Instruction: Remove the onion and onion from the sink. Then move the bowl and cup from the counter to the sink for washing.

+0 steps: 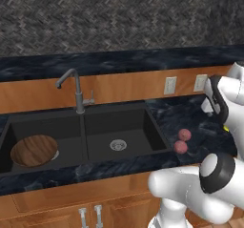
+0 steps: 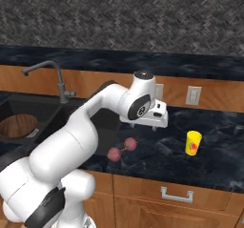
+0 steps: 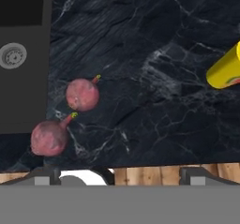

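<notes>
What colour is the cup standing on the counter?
Bright yellow, with a small red mark on its side; the cup shows best in the right base view.

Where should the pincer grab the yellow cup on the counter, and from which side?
Grip the cup across its upper wall near the rim, coming down from above. It stands upright and alone on the counter, well apart from the onions, so its round sides are free for the open pincer.

black sink [image 1: 143,117]: wood-grain brown bowl [image 1: 33,150] inside it; beside it two pinkish-red onions [image 3: 82,94] [image 3: 48,137] on black white-veined counter [image 3: 154,78]; farther off, yellow cup [image 2: 193,142].
</notes>
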{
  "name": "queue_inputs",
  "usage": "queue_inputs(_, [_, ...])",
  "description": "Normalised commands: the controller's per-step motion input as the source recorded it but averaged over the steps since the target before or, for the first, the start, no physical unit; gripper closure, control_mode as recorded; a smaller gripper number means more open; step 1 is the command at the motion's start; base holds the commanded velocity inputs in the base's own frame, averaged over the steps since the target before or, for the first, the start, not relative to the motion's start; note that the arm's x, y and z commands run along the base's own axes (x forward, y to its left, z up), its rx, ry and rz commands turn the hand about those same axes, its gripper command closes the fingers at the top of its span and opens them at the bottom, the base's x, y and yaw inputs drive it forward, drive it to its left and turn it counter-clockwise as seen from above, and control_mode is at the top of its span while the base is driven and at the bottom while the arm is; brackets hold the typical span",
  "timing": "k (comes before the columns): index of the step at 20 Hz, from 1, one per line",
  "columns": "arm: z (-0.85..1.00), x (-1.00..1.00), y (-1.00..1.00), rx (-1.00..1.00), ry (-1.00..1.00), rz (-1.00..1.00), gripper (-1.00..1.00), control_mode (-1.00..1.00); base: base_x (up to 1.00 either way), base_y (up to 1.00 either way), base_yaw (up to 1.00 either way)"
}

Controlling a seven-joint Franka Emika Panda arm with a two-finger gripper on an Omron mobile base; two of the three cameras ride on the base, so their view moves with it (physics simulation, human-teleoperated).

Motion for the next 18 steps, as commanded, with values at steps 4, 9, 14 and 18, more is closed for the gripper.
queue_inputs(4, [0.0, 0.18, -0.31, 0.0, 0.0, 0.0, -1.0, -1.0, 0.0, 0.0, 0.0])
queue_inputs(9, [0.0, 0.21, -0.31, 0.0, 0.01, 0.0, -1.0, -1.0, 0.0, 0.0, 0.0])
queue_inputs(14, [-0.02, 0.22, -0.33, 0.0, 0.01, 0.0, -1.0, -1.0, 0.0, 0.0, 0.0])
queue_inputs(18, [-0.08, 0.18, -0.32, 0.0, 0.01, 0.0, -1.0, -1.0, 0.0, 0.0, 0.0])
